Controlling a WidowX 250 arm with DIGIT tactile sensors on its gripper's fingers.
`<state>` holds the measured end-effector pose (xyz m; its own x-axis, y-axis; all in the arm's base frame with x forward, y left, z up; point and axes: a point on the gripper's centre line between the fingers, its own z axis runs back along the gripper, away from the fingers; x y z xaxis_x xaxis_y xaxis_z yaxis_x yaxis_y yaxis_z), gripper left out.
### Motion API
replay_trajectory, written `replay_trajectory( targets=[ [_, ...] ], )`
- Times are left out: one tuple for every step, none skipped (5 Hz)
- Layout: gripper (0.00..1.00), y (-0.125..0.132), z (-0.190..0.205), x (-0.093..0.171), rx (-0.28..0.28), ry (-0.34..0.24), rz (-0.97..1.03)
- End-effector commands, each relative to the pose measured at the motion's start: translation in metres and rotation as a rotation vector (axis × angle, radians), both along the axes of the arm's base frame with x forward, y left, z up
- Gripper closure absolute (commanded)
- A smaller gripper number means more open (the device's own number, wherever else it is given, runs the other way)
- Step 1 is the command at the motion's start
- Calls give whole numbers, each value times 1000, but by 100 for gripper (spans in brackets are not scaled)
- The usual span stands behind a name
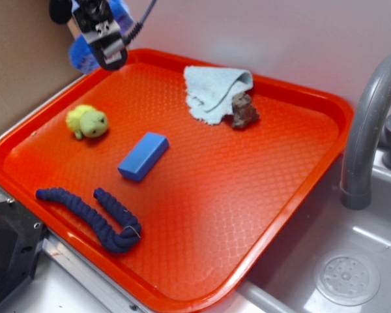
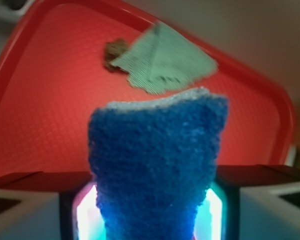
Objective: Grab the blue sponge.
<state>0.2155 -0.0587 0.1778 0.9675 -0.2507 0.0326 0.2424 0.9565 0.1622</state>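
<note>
**Sponge held above an orange tray**

We see the gripper [image 1: 103, 40] raised over the far left corner of the orange tray [image 1: 300, 176], with the blue sponge [image 1: 85, 55] clamped between its fingers. In the wrist view the sponge [image 2: 157, 165] fills the middle of the frame: its rough deep-blue face is toward the camera, a paler edge runs along its far end, and it narrows where the two fingers press it from either side. The jaws are thus closed part-way, as far as the squeezed sponge allows. The sponge hangs clear of the tray floor.

Within the tray we count five items. A pale blue-green cloth [image 1: 215, 91] lies crumpled near the far rim, and a small brown lump [image 1: 244, 111] rests against its right edge, touching it. A yellow-green plush toy [image 1: 88, 122] sits near the left rim. A smooth light-blue block [image 1: 143, 156] lies near the centre, apart from the others. A dark navy twisted rope [image 1: 94, 212] curls along the near left side.

To the right of the tray we see a grey sink [image 1: 326, 261] and a grey faucet [image 1: 368, 130].
</note>
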Motion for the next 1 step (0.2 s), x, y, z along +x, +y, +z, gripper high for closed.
replay_trajectory(
  targets=[
    [100,-62,6,-14,-37,29,464]
  ],
)
